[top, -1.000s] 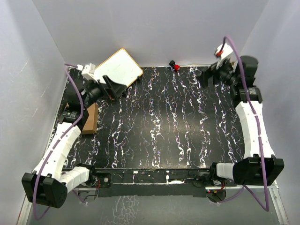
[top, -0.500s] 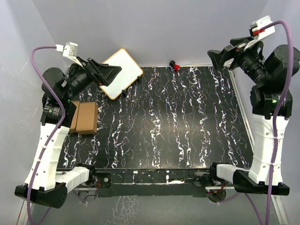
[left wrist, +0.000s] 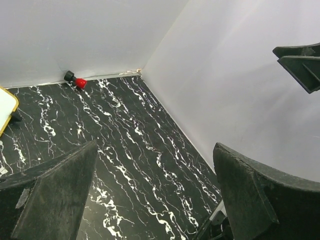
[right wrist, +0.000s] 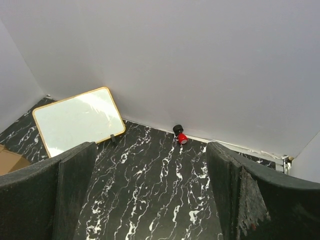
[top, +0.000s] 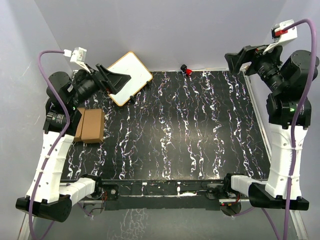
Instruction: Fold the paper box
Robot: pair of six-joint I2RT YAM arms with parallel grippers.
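The paper box (top: 93,125) is a small brown oblong carton lying flat at the table's left edge, and its corner shows in the right wrist view (right wrist: 10,159). A second brown carton (top: 79,129) lies against its left side, partly hidden by my left arm. My left gripper (top: 117,80) is open and empty, raised high above the far left, well clear of the cartons; in its own view (left wrist: 155,150) it faces the far right corner. My right gripper (top: 236,58) is open and empty, raised above the far right, and in its own view (right wrist: 150,147) it faces the back wall.
A white board with a tan rim (top: 131,75) leans at the back left and also shows in the right wrist view (right wrist: 77,120). A small red and black object (top: 188,70) lies by the back wall. White walls enclose the black marbled table (top: 190,130).
Both arms have risen from well above the table to higher, upright poses. My left gripper has lifted away from the cartons. The cartons lie where they were.
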